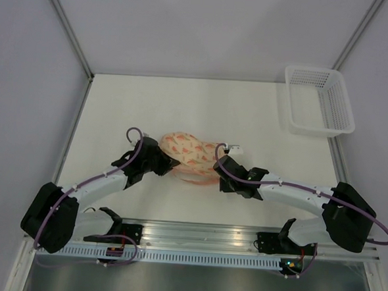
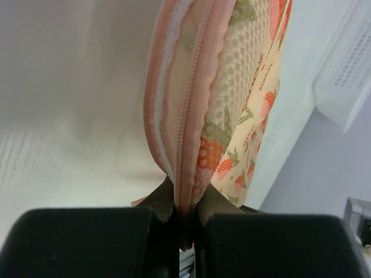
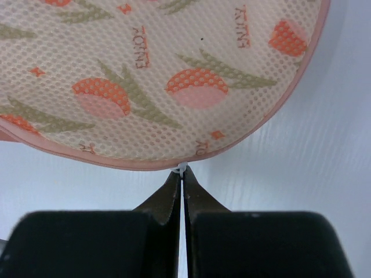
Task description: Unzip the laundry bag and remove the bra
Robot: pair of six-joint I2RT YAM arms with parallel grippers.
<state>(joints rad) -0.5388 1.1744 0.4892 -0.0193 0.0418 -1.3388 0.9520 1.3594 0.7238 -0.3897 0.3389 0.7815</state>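
Observation:
The laundry bag [image 1: 188, 153], peach-cream with orange-red print, lies at the table's middle between both arms. My left gripper [image 1: 170, 164] is at its left end, shut on the bag's pink zipper rim [image 2: 185, 116]. The fabric is pinched between the fingertips in the left wrist view [image 2: 184, 202]. My right gripper [image 1: 218, 165] is at the bag's right end. In the right wrist view it [image 3: 182, 176] is shut on a small white zipper pull [image 3: 183, 169] at the rim of the bag [image 3: 162, 75]. The zipper looks open where it shows. The bra is hidden.
A white plastic mesh basket [image 1: 318, 100] stands at the back right corner of the table. Grey walls close in the table at the back and sides.

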